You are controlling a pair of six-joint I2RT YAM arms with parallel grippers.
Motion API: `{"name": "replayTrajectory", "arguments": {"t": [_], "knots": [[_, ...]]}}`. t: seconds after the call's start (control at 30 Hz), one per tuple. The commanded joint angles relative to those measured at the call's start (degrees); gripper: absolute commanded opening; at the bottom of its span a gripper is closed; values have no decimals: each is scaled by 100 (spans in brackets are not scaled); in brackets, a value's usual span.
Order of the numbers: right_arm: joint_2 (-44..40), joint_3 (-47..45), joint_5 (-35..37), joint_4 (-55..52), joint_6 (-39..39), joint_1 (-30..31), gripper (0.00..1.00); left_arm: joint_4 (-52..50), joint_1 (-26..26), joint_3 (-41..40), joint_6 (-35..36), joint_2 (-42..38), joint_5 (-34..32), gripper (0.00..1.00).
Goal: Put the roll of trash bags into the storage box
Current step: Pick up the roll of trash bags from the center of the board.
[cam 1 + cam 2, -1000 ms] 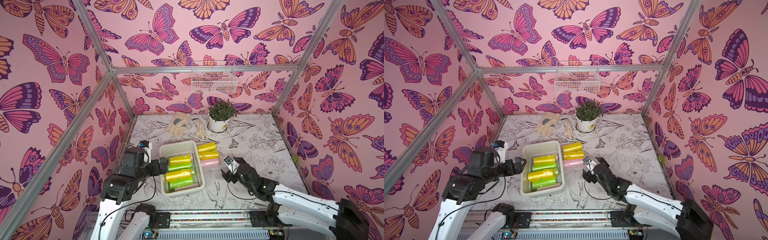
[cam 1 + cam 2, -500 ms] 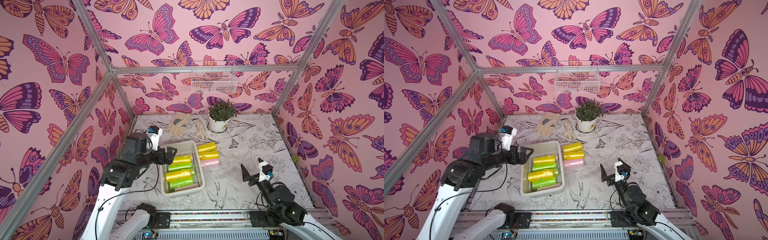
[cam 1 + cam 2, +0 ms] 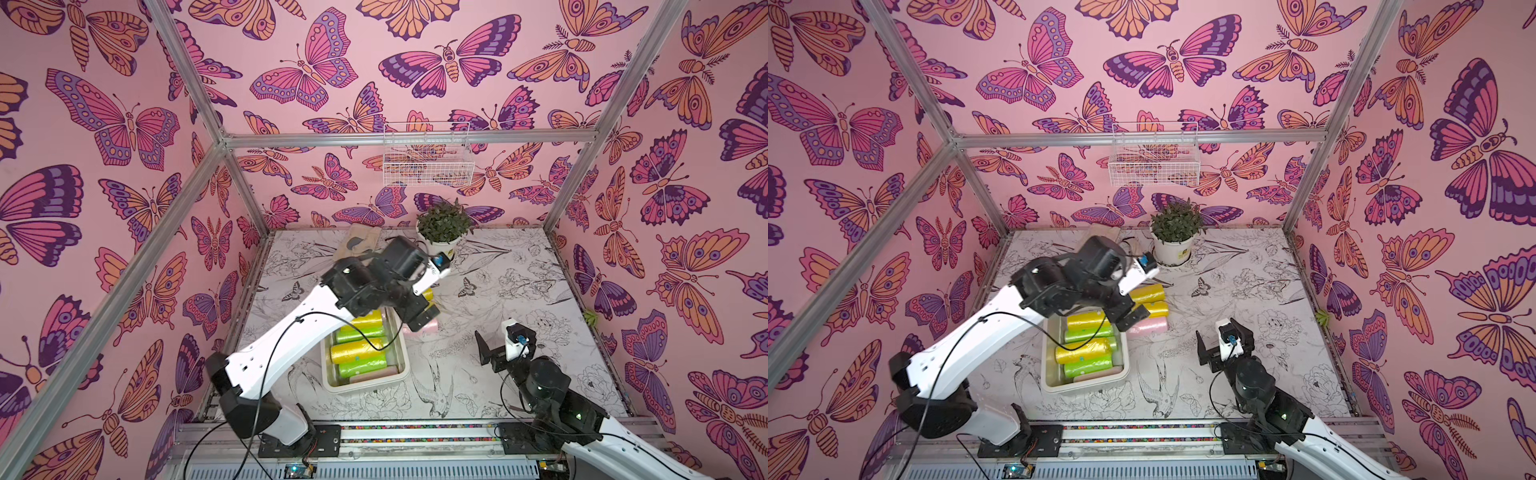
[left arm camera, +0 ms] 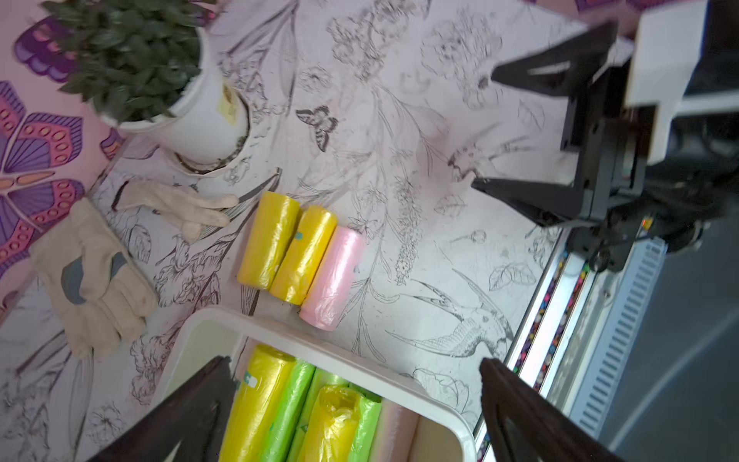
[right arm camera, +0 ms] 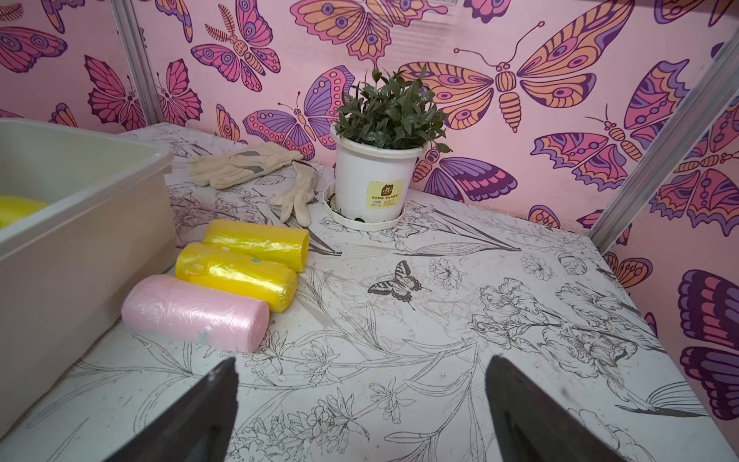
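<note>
Glistening crinkly pink roll (image 5: 196, 312) beside smooth round-cornered storage box (image 5: 80, 248)

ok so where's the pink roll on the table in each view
In a top view: the pink roll is near the centre, right of the box, mostly hidden.
In a top view: near the centre, clearer.
Left wrist: middle, beside two yellow rolls.
Right wrist: lower left, by the box wall.
Shared landmark: the plant pot, beyond the rolls.
</note>
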Motion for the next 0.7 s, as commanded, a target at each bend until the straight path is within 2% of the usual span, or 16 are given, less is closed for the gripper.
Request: {"name": "replayTrajectory", "arguments": {"t": [0.0, 0.1, 0.23, 0.33, 0.47, 0.67], "knots": [[-292, 66, 67, -63, 22, -25, 99, -1158, -300, 618, 758, 816, -614, 99], [-549, 11, 45, -140, 5, -25, 99, -1714, -309, 1291, 672, 1627, -774, 97], [-730, -40, 30, -165, -13, -25, 99, -1766, -316, 1445, 807, 2144, -500, 95], [-698, -34, 20, -150, -22, -25, 99, -1912, -318, 1618, 822, 2626, -517, 89], [-571, -36, 10, -70, -39, -25, 99, -1885, -323, 1622, 737, 3009, -660, 85], [-340, -10, -65, 27, -74, -25, 99, -1820, -262, 1613, 767, 3395, -930, 88]]}}
